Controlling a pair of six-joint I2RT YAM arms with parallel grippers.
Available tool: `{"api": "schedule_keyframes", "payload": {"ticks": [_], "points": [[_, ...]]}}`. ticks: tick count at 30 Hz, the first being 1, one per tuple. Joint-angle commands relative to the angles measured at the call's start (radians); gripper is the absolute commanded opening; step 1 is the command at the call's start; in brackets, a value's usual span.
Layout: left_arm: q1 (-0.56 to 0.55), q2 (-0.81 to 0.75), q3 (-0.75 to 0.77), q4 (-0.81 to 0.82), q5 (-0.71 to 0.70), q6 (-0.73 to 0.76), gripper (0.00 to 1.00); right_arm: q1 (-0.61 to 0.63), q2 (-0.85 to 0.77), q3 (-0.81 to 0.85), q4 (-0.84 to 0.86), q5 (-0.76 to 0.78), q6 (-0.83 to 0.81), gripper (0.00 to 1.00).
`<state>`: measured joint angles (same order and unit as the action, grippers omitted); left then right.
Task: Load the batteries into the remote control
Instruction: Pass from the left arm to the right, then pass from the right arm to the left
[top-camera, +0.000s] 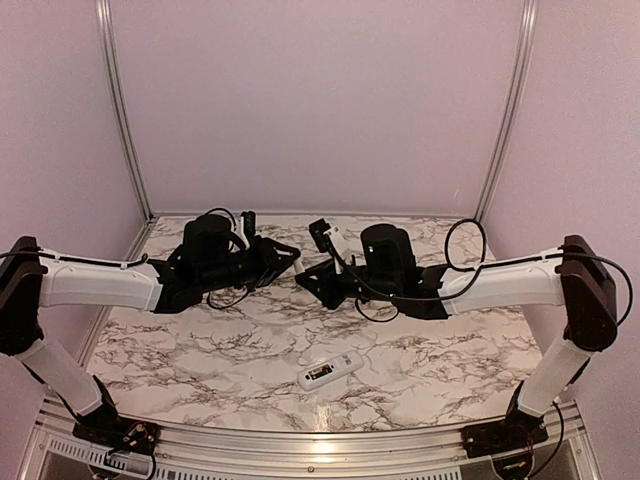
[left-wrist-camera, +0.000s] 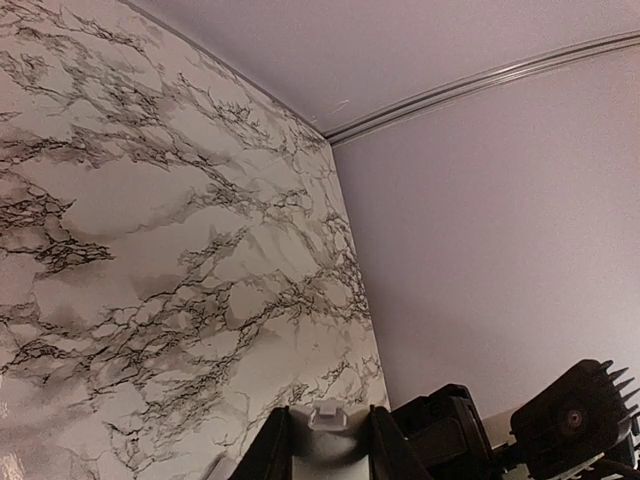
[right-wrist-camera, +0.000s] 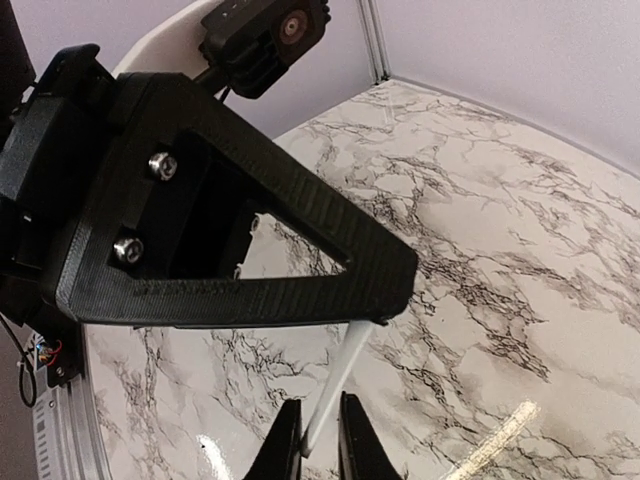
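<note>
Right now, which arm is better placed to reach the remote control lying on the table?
Right, probably. The right gripper hangs nearer the remote control than the left gripper, but it is closing on a thin white strip.

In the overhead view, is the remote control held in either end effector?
No, the remote control lies battery side up on the marble table near its front edge, with nothing touching it.

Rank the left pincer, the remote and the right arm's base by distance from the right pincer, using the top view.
1. Left pincer, just to its left.
2. Remote, lying toward the near edge.
3. Right arm's base, near right corner.
</note>
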<state>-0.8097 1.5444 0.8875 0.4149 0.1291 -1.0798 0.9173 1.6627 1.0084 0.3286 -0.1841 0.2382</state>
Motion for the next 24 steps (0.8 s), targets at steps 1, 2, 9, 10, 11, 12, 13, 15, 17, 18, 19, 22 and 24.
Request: {"api": "schedule_keyframes", "payload": {"ticks": [1, 2, 9, 10, 11, 12, 13, 15, 17, 18, 19, 22, 24], "points": [[0.002, 0.02, -0.009, 0.009, 0.0, 0.023, 0.18, 0.006, 0.011, 0.045, -0.007, 0.02, 0.011, 0.06], [0.001, 0.02, -0.009, 0.007, -0.003, 0.023, 0.17, 0.006, 0.01, 0.047, -0.009, 0.022, 0.012, 0.02], [0.001, 0.002, -0.008, -0.005, -0.007, 0.049, 0.57, 0.006, -0.014, 0.045, -0.041, 0.033, 0.01, 0.0], [0.001, -0.012, -0.005, -0.03, -0.012, 0.075, 0.66, 0.006, -0.024, 0.042, -0.052, 0.034, 0.006, 0.0], [0.001, -0.029, 0.001, -0.056, -0.018, 0.091, 0.74, 0.005, -0.034, 0.04, -0.069, 0.03, 0.0, 0.0], [0.001, -0.048, 0.006, -0.091, -0.028, 0.122, 0.81, 0.003, -0.045, 0.037, -0.086, 0.021, -0.008, 0.0], [0.003, -0.074, 0.007, -0.122, -0.036, 0.159, 0.88, -0.001, -0.056, 0.032, -0.104, 0.004, -0.016, 0.0], [0.003, -0.131, -0.003, -0.167, -0.04, 0.268, 0.96, -0.017, -0.081, 0.014, -0.133, -0.063, -0.032, 0.0], [0.004, -0.191, -0.02, -0.21, -0.034, 0.376, 0.98, -0.038, -0.112, -0.012, -0.162, -0.151, -0.049, 0.0], [0.003, -0.22, -0.03, -0.228, -0.027, 0.432, 0.98, -0.049, -0.13, -0.031, -0.172, -0.199, -0.06, 0.0], [0.003, -0.245, -0.044, -0.242, 0.001, 0.486, 0.97, -0.057, -0.147, -0.045, -0.184, -0.256, -0.077, 0.0], [0.003, -0.299, -0.078, -0.268, 0.105, 0.61, 0.93, -0.071, -0.194, -0.066, -0.24, -0.39, -0.133, 0.0], [0.003, -0.321, -0.098, -0.278, 0.193, 0.671, 0.86, -0.071, -0.217, -0.058, -0.302, -0.467, -0.18, 0.0]]}}
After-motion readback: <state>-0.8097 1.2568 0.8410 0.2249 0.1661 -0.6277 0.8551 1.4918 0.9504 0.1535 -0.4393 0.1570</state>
